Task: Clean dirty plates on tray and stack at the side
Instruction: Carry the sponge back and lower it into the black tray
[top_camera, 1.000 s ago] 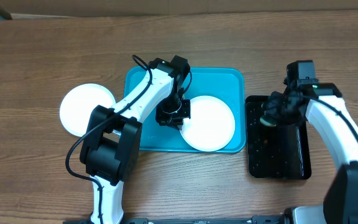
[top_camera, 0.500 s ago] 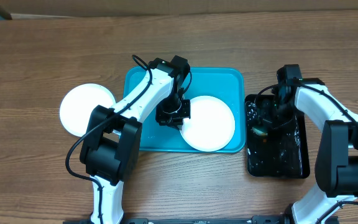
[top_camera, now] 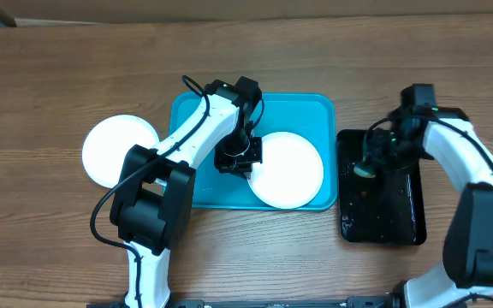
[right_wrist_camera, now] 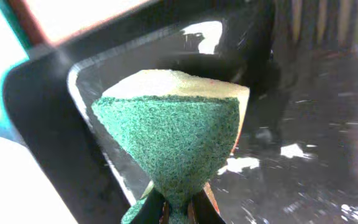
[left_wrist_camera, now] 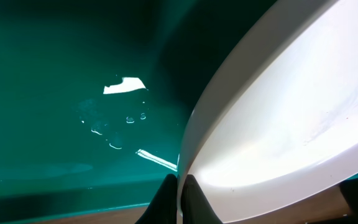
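A white plate (top_camera: 288, 169) lies on the turquoise tray (top_camera: 204, 120). My left gripper (top_camera: 245, 159) is shut on its left rim, and in the left wrist view the fingers (left_wrist_camera: 181, 200) pinch the plate's edge (left_wrist_camera: 278, 124) over the tray floor (left_wrist_camera: 55, 93). Another white plate (top_camera: 114, 151) lies on the table left of the tray. My right gripper (top_camera: 375, 158) is shut on a green and yellow sponge (right_wrist_camera: 173, 134) and holds it over the black tray (top_camera: 383, 205). The pale yellow-green plate is not in view.
The black tray holds wet, shiny liquid (right_wrist_camera: 303, 124) and stands just right of the turquoise tray. Water drops (left_wrist_camera: 114, 124) lie on the turquoise tray floor. The wooden table (top_camera: 58, 77) surrounds both trays.
My right gripper dipped toward the black tray's left side half a second ago and has come back up and right with the sponge. The left arm and plate have not moved.
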